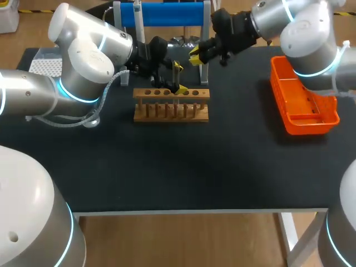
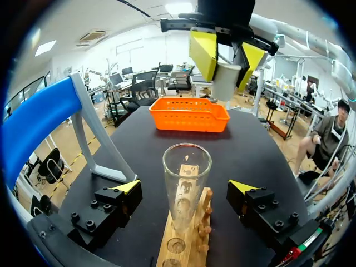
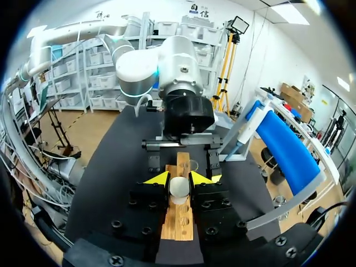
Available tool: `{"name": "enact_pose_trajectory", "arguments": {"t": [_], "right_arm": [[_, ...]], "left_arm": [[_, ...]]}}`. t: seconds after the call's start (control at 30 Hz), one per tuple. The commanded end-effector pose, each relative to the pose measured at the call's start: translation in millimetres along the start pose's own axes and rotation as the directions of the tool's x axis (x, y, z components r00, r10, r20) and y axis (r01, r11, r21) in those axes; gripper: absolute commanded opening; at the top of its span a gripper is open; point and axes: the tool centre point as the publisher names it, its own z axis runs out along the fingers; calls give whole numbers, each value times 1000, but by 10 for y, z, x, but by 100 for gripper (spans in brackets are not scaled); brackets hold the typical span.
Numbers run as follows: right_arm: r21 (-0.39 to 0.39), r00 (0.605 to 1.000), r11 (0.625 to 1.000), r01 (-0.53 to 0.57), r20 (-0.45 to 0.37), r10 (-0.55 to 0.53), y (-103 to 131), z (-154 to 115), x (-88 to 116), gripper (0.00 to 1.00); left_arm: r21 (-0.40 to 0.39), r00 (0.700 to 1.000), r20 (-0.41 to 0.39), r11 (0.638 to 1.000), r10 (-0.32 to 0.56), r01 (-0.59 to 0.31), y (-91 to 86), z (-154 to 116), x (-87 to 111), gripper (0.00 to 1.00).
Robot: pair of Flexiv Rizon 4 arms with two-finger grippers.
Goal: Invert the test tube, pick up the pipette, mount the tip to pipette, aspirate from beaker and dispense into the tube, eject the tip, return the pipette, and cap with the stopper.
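Stopper (image 3: 179,190), white and stubby, is clenched in my right claw (image 1: 196,55), with one yellow fingertip (image 3: 158,178) pressing on each side of it. That claw hangs above the wooden rack (image 1: 171,104), toward the rack's far edge. The stopper sits higher than the test tube (image 2: 186,183) and apart from it, so nothing touches the rim.

The tube is clear glass and stands upright in one hole of the rack, with its mouth open upward.

My left claw (image 2: 184,188) is released. Its fingers stand wide on either side of the tube, about level with the rack's top, and each is well clear of the glass. The tube lies midway between them and is held only by the rack.

From my right wrist, the rack runs lengthwise straight under the gripped stopper. My left claw faces me from the rack's other end.

A blue pipette stand (image 1: 167,14) rises just behind the rack. An orange basket (image 1: 306,122) sits well apart from the rack on my right side, on the black table (image 1: 222,161). A white tip box (image 1: 44,65) lies off to the rack's left, partly behind my left arm.
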Motion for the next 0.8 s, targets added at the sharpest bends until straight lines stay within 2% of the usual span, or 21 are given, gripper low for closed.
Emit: {"name": "enact_pose_trajectory", "arguments": {"t": [0.03, 0.8], "right_arm": [[8, 999, 1000, 2, -40, -2, 61, 54, -70, 0], [-13, 998, 1000, 15, -67, -16, 189, 247, -104, 0]], "left_arm": [[-1, 1000, -2, 1000, -1, 1, -2, 7, -10, 100], [-1, 1000, -2, 1000, -1, 1, -2, 7, -10, 100]]}}
